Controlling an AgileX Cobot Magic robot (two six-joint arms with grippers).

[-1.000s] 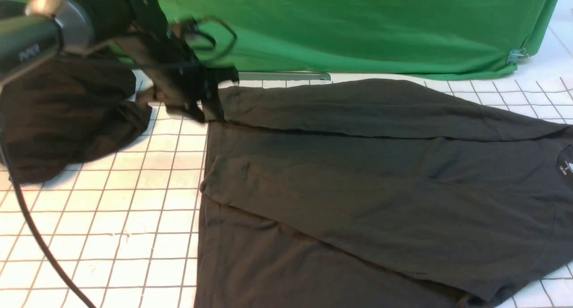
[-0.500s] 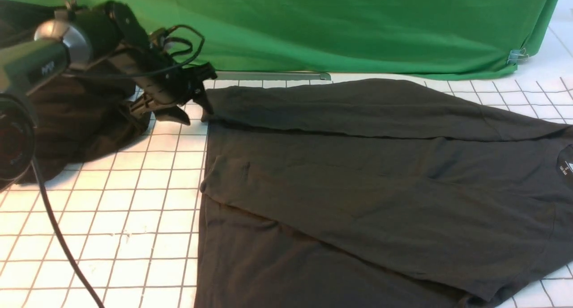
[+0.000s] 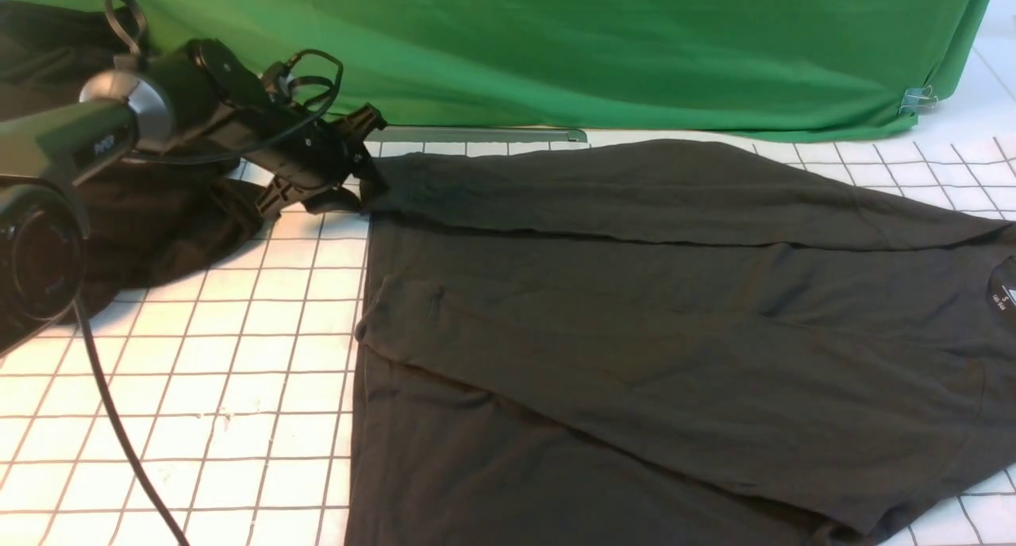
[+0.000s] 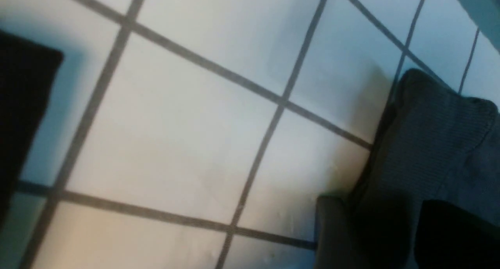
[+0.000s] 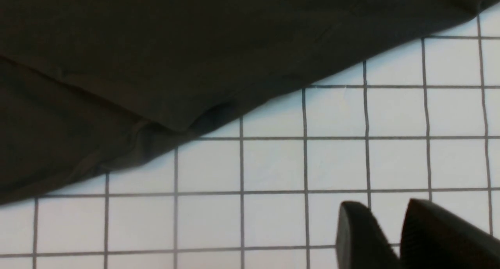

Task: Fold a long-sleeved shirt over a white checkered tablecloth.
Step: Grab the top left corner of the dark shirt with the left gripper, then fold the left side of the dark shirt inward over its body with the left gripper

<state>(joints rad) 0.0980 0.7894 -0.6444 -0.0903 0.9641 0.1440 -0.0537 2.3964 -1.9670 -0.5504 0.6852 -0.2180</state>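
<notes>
The long-sleeved shirt [image 3: 675, 316] lies on the white checkered tablecloth [image 3: 198, 371]. Fingers of the left gripper [image 3: 365, 186] straddle its far left corner; whether pinching, cannot tell. Those of the right gripper [image 5: 384, 207] stand slightly apart, empty.

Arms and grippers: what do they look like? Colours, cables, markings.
Left arm: black links, a silver-grey joint ring, small white lettering on the forearm, thin black cable loops at the wrist, a thick black cable hanging below. Left gripper: black. Right gripper: two dark, blunt fingers; its arm out of view.
</notes>
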